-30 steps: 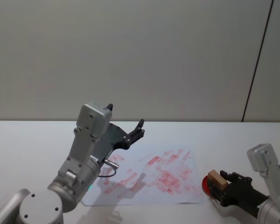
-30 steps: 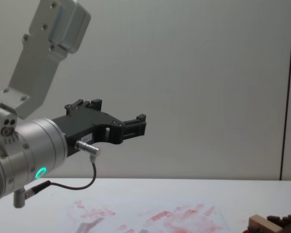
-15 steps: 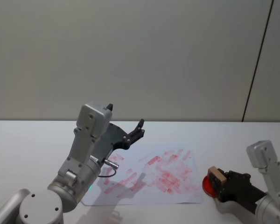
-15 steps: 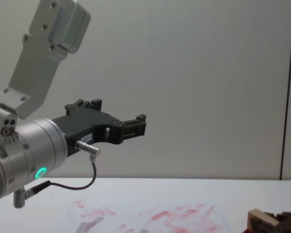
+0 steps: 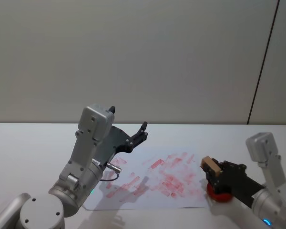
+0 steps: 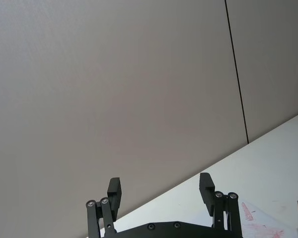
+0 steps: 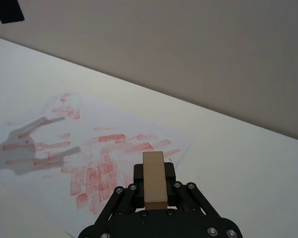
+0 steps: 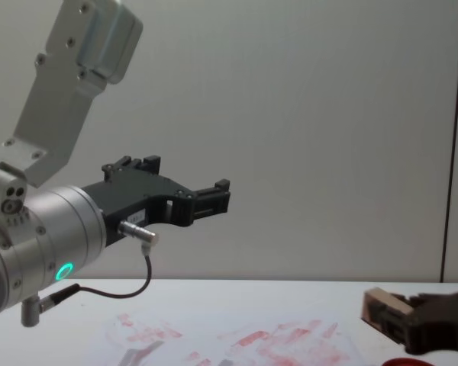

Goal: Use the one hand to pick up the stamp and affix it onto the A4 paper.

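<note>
The stamp [image 5: 209, 165] is a pale wooden block, and my right gripper [image 5: 213, 171] is shut on it. It hangs in the air at the right edge of the A4 paper [image 5: 152, 183], a white sheet smeared with red marks. From the right wrist the stamp [image 7: 154, 184] stands between the fingers, the paper [image 7: 89, 144] below and ahead. The chest view has the stamp [image 8: 382, 311] raised above the table. My left gripper [image 5: 141, 131] is held high over the sheet's left side, open and holding nothing, as the left wrist view confirms [image 6: 160, 184].
A red round ink pad [image 5: 220, 193] lies on the white table just right of the paper, under my right gripper. A plain grey wall stands behind the table. The left arm casts its shadow on the sheet's left half.
My right gripper has lifted the stamp off the red pad and carried it up and left toward the paper's right edge. The left arm has not moved.
</note>
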